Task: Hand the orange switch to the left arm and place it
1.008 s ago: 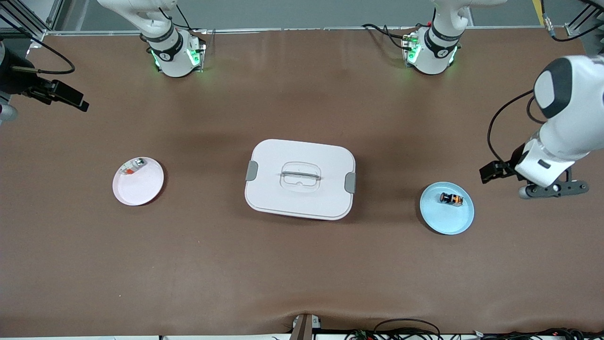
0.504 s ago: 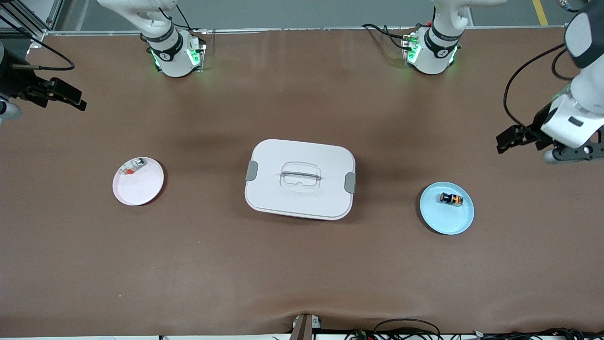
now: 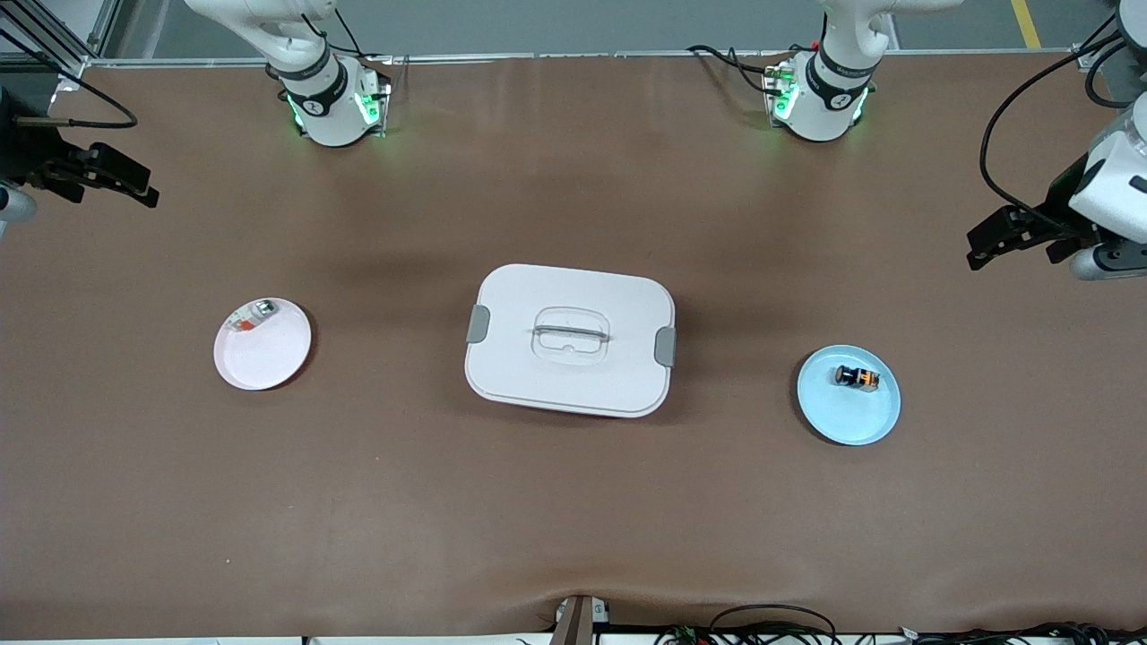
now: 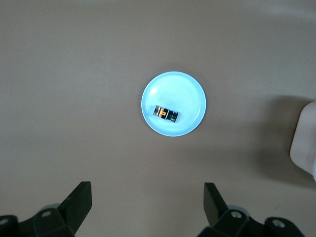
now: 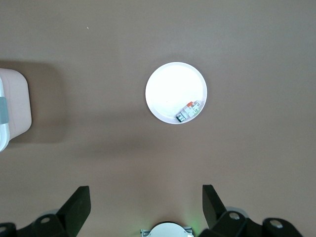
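The orange switch (image 3: 858, 377) (image 4: 165, 113), a tiny black part with an orange band, lies on a light blue plate (image 3: 847, 414) (image 4: 185, 91) toward the left arm's end of the table. The white lidded box (image 3: 570, 339) stands in the middle. My left gripper (image 4: 147, 188) hangs open and empty high over bare table at the left arm's end (image 3: 1111, 260), apart from the plate. My right gripper (image 5: 145, 190) is open and empty too, high over the right arm's end of the table (image 3: 11, 204).
A white plate (image 3: 264, 358) (image 5: 170, 86) toward the right arm's end holds a small silver-and-red item (image 3: 253, 315) (image 5: 190, 111). The box's corners show in both wrist views (image 4: 307, 143) (image 5: 12, 106). My two arms reach in from opposite ends of the table.
The left arm has lifted away from beside the blue plate, up and toward the table's end. The right gripper drifted slightly outward. Both stayed open.
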Robot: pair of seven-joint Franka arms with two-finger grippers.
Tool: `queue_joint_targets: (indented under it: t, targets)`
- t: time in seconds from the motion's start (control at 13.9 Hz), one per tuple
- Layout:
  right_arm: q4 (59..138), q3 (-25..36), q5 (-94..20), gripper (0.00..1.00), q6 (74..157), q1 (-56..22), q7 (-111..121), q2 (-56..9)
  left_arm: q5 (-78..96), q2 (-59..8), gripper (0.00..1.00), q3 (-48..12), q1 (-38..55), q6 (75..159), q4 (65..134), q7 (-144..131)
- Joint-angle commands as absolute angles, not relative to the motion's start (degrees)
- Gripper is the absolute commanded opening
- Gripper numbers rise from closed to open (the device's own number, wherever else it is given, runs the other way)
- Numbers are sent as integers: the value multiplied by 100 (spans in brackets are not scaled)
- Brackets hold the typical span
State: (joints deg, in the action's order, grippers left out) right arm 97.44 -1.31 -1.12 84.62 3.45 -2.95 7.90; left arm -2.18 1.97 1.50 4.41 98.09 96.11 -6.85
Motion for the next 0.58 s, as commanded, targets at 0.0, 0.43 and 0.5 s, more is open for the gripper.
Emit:
queue_joint_targets:
  t: [0.0, 0.43, 0.5]
  targets:
    - [9958, -123, -70, 100, 8534, 369, -211, 1011, -114, 141, 100, 132, 422, 9633, 9299, -563]
    - [9975, -114, -70, 100, 8552, 378, -211, 1037, -88, 26, 100, 132, 475, 8921, 8824, -571]
    - [9967, -123, -70, 100, 8569, 378, -211, 1037, -53, 26, 100, 132, 457, 8843, 8868, -554]
